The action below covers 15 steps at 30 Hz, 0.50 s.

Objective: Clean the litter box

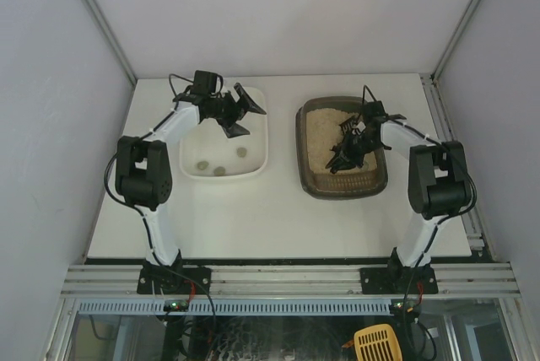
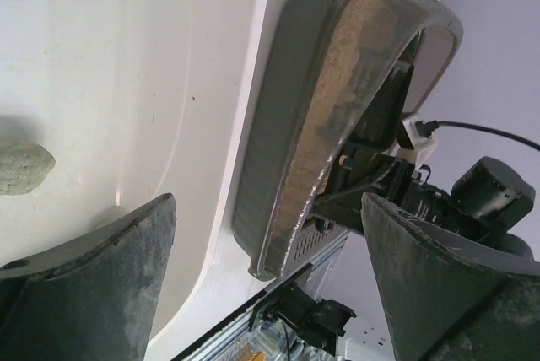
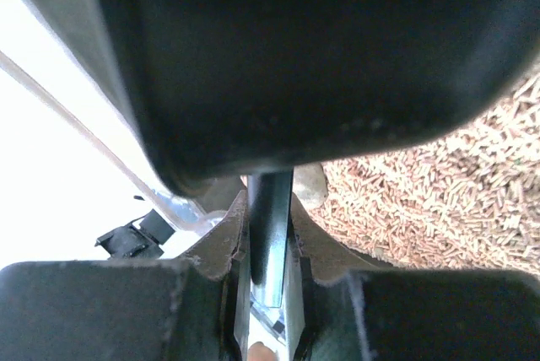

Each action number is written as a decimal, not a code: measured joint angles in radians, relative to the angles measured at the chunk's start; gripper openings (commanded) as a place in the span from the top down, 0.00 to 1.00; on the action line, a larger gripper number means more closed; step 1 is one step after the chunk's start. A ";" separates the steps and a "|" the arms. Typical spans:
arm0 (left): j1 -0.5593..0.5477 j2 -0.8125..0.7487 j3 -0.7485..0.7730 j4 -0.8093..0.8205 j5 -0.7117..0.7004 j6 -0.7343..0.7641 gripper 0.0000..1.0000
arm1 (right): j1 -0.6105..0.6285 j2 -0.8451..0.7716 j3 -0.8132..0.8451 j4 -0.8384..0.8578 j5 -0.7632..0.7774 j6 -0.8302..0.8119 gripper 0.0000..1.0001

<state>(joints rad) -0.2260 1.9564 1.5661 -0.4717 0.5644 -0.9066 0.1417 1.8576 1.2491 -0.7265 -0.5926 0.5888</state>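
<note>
Top view first: my left gripper [image 1: 244, 115] hangs over the white tub [image 1: 253, 163] at centre-left of the frame. Its fingers [image 2: 101, 285] stand wide apart with nothing between them. In the left wrist view one sits at the lower left and the other at the lower right, and only the tub's pale floor and the scene beyond show in the gap. Three small grey lumps [image 1: 221, 171] lie near the tub's lower edge in the top view, and one greenish-grey one shows at the left edge of my left wrist view. Right of centre, the litter box [image 1: 337, 190] sits on the white table [image 1: 278, 218], just beside the tub and apart from it, with beige litter [image 1: 321, 137] spread across the inside. My right gripper [image 1: 348, 150] is down within the box's outline, toward its right half, over the litter. In the right wrist view, my fingers there are pinched narrow on a thin dark handle [image 3: 270, 209] that runs up the middle of the frame, with pellets of litter filling the right side. A broad dark shape covers the top of that frame, and I cannot tell what it is. At the bottom of the top view, below the table's edge, a yellow slotted scoop [image 1: 375, 344] lies by the right arm's base.
</note>
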 measured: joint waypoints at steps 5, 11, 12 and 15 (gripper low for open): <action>0.000 0.004 0.000 0.000 0.001 0.000 0.07 | 0.001 -0.074 -0.130 0.095 -0.039 0.009 1.00; 0.000 0.006 0.000 0.000 0.001 0.000 0.07 | 0.000 -0.129 -0.216 0.214 -0.055 0.038 1.00; 0.000 0.006 0.000 0.000 0.001 0.000 0.07 | -0.001 -0.137 -0.221 0.220 -0.055 0.038 1.00; 0.000 0.010 0.000 0.001 0.001 0.005 0.09 | -0.005 -0.176 -0.240 0.229 -0.054 0.038 1.00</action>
<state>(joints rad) -0.2260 1.9659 1.5661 -0.4709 0.5652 -0.9020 0.1368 1.6817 1.0096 -0.4980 -0.6468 0.6270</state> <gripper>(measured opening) 0.927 0.126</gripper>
